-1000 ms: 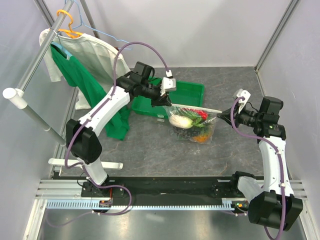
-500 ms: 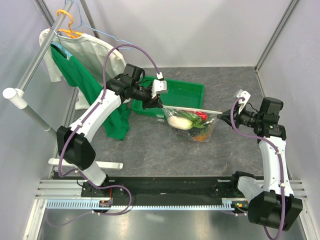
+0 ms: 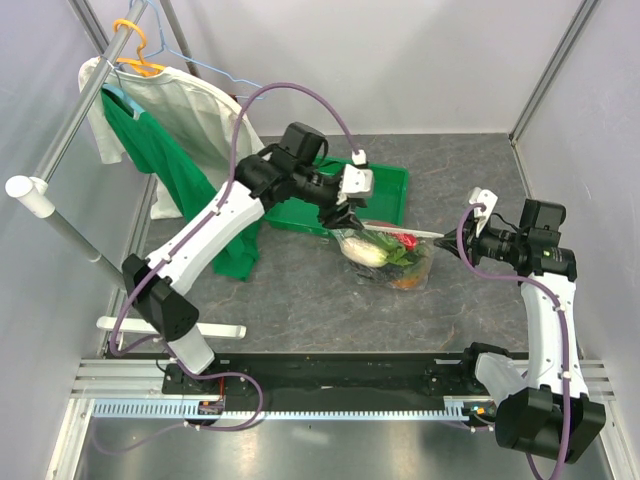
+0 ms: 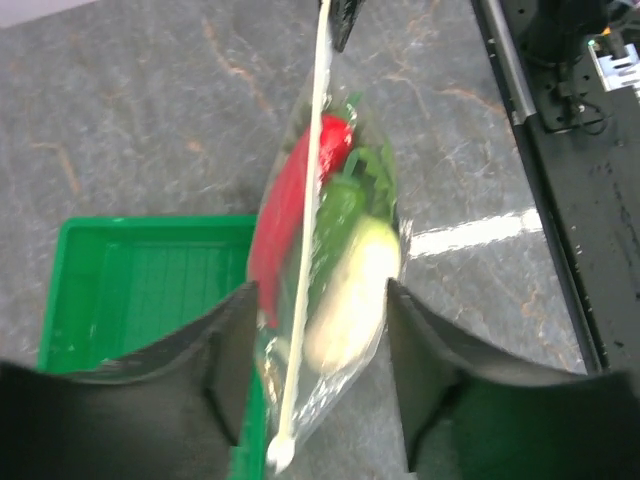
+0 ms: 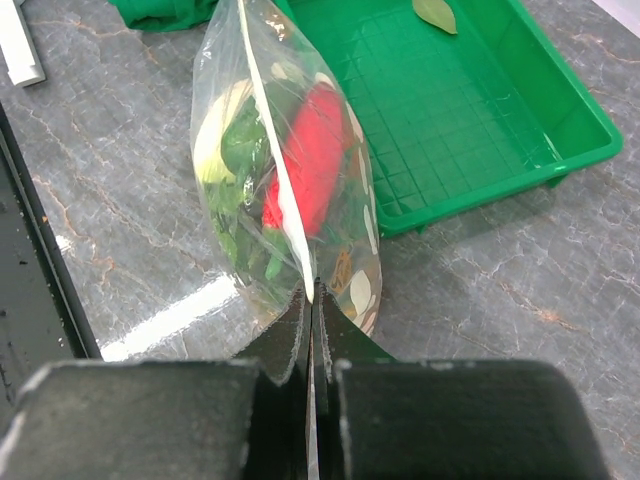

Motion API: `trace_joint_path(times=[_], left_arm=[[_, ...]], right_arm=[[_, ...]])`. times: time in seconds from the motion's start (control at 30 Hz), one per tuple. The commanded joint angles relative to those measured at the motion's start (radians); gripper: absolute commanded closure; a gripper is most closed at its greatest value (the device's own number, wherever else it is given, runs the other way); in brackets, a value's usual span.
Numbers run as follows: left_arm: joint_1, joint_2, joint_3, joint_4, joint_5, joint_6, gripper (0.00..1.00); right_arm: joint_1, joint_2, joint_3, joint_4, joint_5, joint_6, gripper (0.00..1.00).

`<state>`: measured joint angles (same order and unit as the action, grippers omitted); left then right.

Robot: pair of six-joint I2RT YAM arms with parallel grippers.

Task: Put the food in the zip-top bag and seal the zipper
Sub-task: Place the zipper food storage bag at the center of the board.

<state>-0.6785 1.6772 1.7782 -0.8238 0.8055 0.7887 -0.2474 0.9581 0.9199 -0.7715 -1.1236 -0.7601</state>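
Note:
The zip-top bag [image 3: 392, 258] hangs over the grey table with the food inside: a red chili [image 4: 285, 210], a green pepper [image 4: 340, 205] and a white vegetable [image 4: 350, 290]. The zipper [image 4: 310, 200] runs stretched along its top, the white slider [image 4: 279, 456] at the near end in the left wrist view. My left gripper [image 3: 346, 213] is open, its fingers [image 4: 232, 370] straddling the zipper's left end [image 4: 320, 375] without touching. My right gripper [image 3: 447, 238] is shut on the zipper's right end [image 5: 312, 300]. The bag [image 5: 290, 170] shows red and green food in the right wrist view.
A green tray [image 3: 385, 185] lies just behind the bag, holding one small leaf [image 5: 433, 14]. A rack with white and green shirts [image 3: 170, 130] stands at the left. A black rail [image 3: 330, 375] runs along the near edge.
My left arm has swung right, and its gripper now sits over the bag's left end. The bag has shifted slightly. The right gripper has stayed shut on the zipper's right end.

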Motion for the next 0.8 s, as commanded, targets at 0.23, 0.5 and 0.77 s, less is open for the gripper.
trace_joint_path(times=[0.23,0.5,0.77], left_arm=[[-0.055,0.133,0.03,0.086,-0.051,-0.049,0.35],[-0.069,0.176,0.029,0.089,-0.04,-0.034,0.49],[-0.064,0.19,0.07,0.103,0.02,-0.124,0.98]], right_arm=[[-0.004,-0.039,0.042,-0.06,-0.067,-0.097,1.0],[-0.004,-0.055,0.039,-0.077,-0.07,-0.097,1.0],[-0.004,0.003,0.082,0.212,-0.076,0.386,0.62]])
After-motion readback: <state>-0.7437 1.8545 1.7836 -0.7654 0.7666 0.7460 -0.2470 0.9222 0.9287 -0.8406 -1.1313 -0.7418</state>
